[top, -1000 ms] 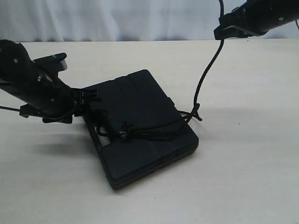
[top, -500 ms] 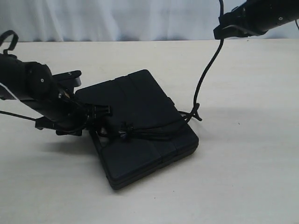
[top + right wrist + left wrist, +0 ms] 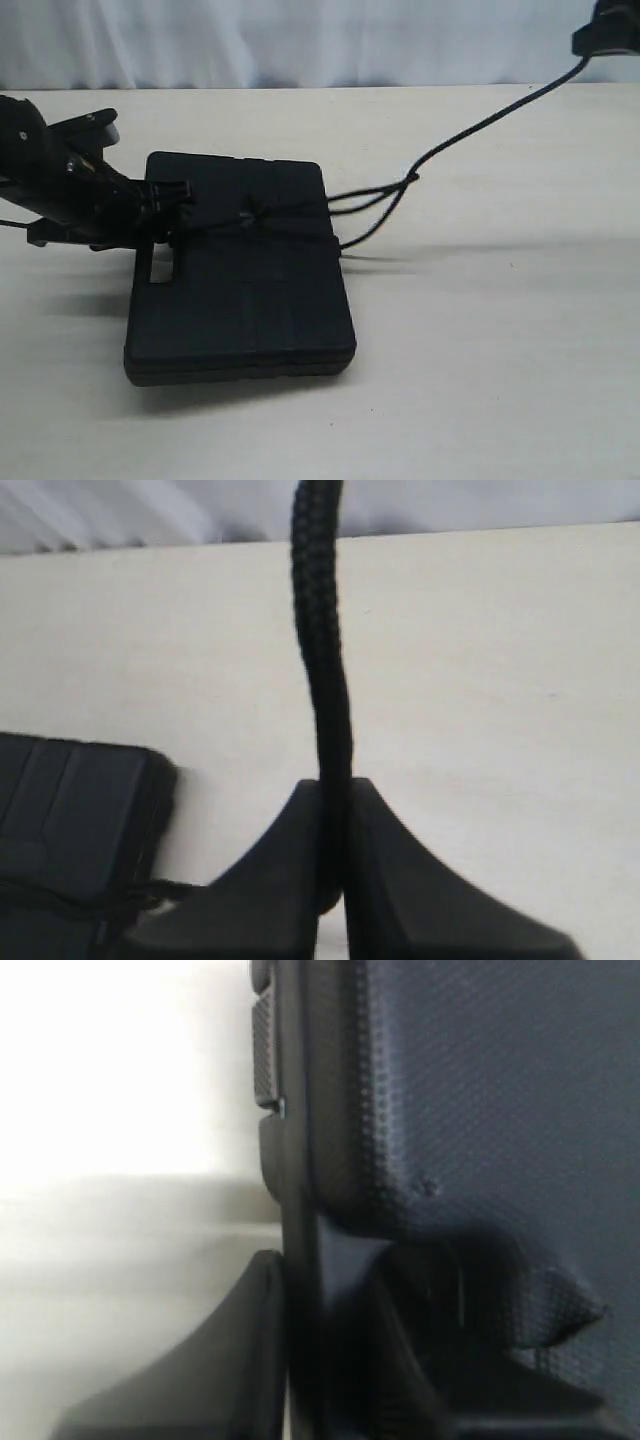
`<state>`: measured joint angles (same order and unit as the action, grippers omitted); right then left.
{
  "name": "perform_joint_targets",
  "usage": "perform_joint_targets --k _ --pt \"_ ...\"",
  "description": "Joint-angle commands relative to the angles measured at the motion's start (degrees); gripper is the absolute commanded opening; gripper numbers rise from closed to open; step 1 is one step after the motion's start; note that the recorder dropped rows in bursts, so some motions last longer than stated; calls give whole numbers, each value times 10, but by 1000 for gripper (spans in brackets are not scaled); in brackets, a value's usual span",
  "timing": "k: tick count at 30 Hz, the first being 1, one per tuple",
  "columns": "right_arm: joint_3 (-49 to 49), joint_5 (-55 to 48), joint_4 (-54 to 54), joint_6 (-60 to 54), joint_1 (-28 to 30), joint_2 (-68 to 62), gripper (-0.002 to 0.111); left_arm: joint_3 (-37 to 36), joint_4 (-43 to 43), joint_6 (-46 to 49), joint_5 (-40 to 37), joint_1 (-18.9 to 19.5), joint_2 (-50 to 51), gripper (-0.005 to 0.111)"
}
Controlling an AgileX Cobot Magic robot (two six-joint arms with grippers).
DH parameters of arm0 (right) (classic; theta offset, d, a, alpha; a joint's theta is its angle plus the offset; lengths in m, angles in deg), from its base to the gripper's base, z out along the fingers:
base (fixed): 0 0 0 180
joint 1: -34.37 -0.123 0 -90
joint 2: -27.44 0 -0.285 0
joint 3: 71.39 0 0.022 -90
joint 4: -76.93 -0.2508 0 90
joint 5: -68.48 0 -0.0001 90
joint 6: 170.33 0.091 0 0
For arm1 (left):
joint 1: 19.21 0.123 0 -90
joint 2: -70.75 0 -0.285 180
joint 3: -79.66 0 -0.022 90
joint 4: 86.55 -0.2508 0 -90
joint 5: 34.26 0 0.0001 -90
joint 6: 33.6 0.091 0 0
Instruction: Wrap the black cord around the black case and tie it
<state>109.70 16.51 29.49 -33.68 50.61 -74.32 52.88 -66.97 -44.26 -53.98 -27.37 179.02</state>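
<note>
The black case lies flat on the table, left of the middle. My left gripper is at the case's left edge by the handle slot. In the left wrist view the case's rim stands between the jaws of that gripper, which is shut on it. The black cord crosses the case's top, passes a knot and rises to my right gripper at the top right. In the right wrist view the cord is pinched in the right gripper.
The pale table spreads around the case, with a light backdrop behind it. The left arm lies low over the table's left side. A loop of cord hangs just right of the case.
The case has turned and shifted left, and now lies square. The left gripper has closed on its edge. The right gripper has moved right, drawing the cord out at a slant.
</note>
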Motion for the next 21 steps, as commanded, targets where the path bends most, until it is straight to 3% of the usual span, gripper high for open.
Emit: perform_joint_targets --k 1,6,11,15,16,18,19,21 --pt "-30 19 -31 -29 91 6 4 4 6 26 -13 37 -25 0" --pt "-125 59 -26 -59 185 -35 4 4 7 49 -16 42 -25 0" --pt "-197 183 -24 -89 218 -85 4 4 5 62 -6 42 -25 0" --pt "-198 174 -33 -83 223 -116 6 4 7 63 10 42 -20 0" --pt "-197 164 -33 -85 223 -119 10 4 7 63 11 42 -20 0" --pt "-192 142 -18 -89 223 -115 28 4 7 63 5 42 -20 0" --pt "-181 122 10 -79 223 -106 48 4 7 63 -2 42 -20 0" --pt "-161 102 39 -47 223 -94 63 4 7 63 -12 42 -20 0"
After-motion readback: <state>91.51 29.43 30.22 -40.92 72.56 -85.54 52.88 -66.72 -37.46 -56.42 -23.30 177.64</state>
